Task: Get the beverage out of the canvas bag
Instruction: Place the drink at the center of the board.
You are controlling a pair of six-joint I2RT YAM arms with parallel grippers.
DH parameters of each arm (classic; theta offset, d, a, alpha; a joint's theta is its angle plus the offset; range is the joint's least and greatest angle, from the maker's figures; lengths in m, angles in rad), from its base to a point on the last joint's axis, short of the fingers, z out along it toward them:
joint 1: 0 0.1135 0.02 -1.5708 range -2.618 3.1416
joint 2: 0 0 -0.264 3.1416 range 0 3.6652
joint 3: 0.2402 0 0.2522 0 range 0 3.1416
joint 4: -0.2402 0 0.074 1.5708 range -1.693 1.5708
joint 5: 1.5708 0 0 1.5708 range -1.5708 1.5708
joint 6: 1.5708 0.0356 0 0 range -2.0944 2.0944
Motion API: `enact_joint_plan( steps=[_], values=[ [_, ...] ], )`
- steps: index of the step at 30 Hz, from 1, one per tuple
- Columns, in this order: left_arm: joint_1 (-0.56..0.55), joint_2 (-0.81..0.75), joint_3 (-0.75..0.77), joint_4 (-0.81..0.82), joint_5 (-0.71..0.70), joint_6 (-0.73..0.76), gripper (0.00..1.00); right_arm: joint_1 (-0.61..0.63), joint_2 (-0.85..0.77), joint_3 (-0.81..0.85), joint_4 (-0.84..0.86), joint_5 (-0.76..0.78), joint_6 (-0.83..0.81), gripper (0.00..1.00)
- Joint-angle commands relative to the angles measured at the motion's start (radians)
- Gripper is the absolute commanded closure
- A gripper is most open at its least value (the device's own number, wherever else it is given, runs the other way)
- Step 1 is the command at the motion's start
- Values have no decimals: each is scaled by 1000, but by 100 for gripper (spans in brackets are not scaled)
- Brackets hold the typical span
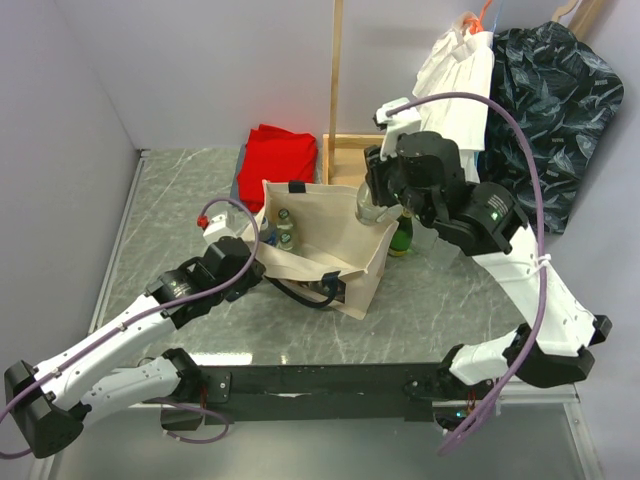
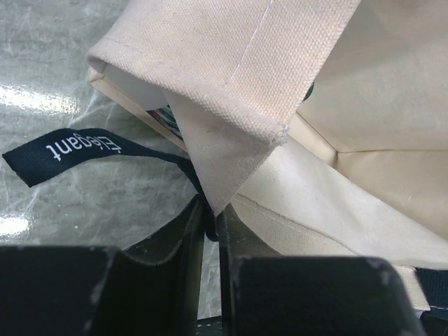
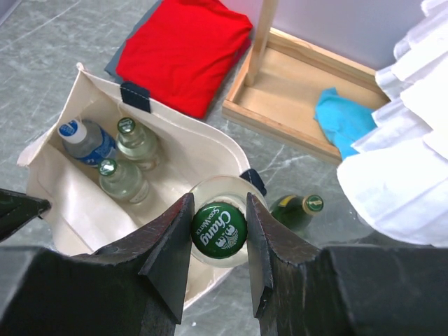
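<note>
The beige canvas bag (image 1: 330, 245) stands open in the middle of the table, with navy handles. My right gripper (image 3: 218, 227) is shut on a clear soda water bottle with a green Chang cap (image 3: 218, 229), held over the bag's right rim (image 1: 372, 210). Inside the bag (image 3: 70, 196) remain two clear green-capped bottles (image 3: 122, 180) and a blue-labelled water bottle (image 3: 87, 140). My left gripper (image 2: 211, 224) is shut on the bag's folded canvas corner (image 2: 217, 140) at its left side (image 1: 250, 255). A navy tag (image 2: 70, 150) hangs beside it.
A green glass bottle (image 1: 401, 238) stands on the table right of the bag, also in the right wrist view (image 3: 297, 208). A red folded cloth (image 1: 280, 160) lies behind the bag. A wooden stand base (image 3: 308, 105) holds a blue cloth (image 3: 343, 119). Hanging clothes (image 1: 550, 110) fill the back right.
</note>
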Motion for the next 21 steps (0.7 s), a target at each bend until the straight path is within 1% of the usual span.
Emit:
enact_joint_plan(
  steps=[1,12,16,21],
  values=[
    [-9,5,22,-3,37,28,84,-2,-103,-1,135,74,8,100],
    [-9,19,21,12,49,25,84,-6,-157,-47,122,150,8,100],
    [-9,22,9,15,60,10,85,-9,-200,-82,122,218,27,100],
    [-9,21,3,22,57,19,84,-14,-247,-124,120,210,47,100]
  ],
)
